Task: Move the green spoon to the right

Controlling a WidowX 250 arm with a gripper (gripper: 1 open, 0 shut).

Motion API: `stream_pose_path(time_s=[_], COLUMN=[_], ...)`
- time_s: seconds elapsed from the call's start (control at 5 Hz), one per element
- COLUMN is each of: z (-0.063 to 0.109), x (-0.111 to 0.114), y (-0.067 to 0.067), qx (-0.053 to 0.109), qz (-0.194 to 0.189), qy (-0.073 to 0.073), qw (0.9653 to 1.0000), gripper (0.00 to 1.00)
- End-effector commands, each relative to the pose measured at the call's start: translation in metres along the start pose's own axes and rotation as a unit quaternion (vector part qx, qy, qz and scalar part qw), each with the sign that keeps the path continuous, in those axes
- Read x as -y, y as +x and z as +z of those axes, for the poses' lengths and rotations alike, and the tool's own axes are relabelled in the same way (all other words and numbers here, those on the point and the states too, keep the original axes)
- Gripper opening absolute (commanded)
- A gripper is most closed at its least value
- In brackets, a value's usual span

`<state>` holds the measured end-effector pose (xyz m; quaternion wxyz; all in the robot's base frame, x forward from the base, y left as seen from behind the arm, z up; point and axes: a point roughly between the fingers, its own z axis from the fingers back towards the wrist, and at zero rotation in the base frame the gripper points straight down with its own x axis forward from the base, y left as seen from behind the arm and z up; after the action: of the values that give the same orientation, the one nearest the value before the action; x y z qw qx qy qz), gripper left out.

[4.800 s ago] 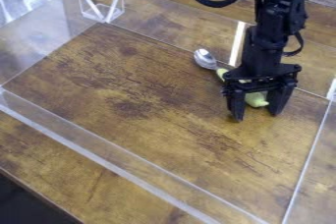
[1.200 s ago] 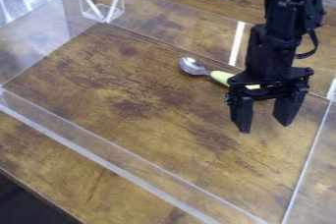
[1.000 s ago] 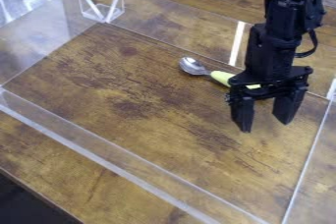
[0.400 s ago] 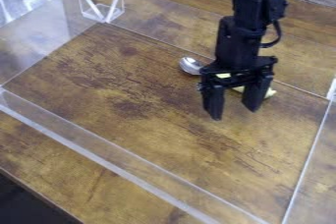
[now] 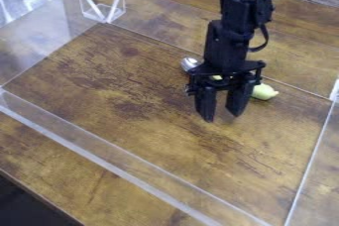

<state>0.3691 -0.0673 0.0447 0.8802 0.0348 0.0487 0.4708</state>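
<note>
A wooden table (image 5: 106,81) fills the view under clear acrylic walls (image 5: 159,185). The black gripper (image 5: 221,104) points down at two o'clock, fingers spread, nothing pinched. Behind it lies the green spoon (image 5: 264,92), handle toward three o'clock, bowl mostly hidden.

Wooden table (image 5: 119,91), dark-stained, worn grain; clear acrylic walls (image 5: 79,146) stand on it; green spoon (image 5: 265,92) lies flat near back wall, partly hidden.

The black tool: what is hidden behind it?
The green spoon. Its handle end shows right of the tool, a bit of the silver bowl left. The middle is covered.
</note>
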Motion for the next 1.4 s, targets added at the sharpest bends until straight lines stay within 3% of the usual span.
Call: stream_pose_path(time_s=[0.0, 0.6, 1.0, 1.2], z=[0.044, 0.071, 0.098, 0.122], x=[-0.004, -0.006, -0.017, -0.026], y=[0.002, -0.016, 0.003, -0.007], qx=[0.024, 0.021, 0.022, 0.031], qz=[0.004, -0.046, -0.022, -0.074], qy=[-0.053, -0.062, -0.072, -0.079], qw=[0.9983, 0.9968, 0.9969, 0.9937], gripper=[0.00, 0.00, 0.00, 0.00])
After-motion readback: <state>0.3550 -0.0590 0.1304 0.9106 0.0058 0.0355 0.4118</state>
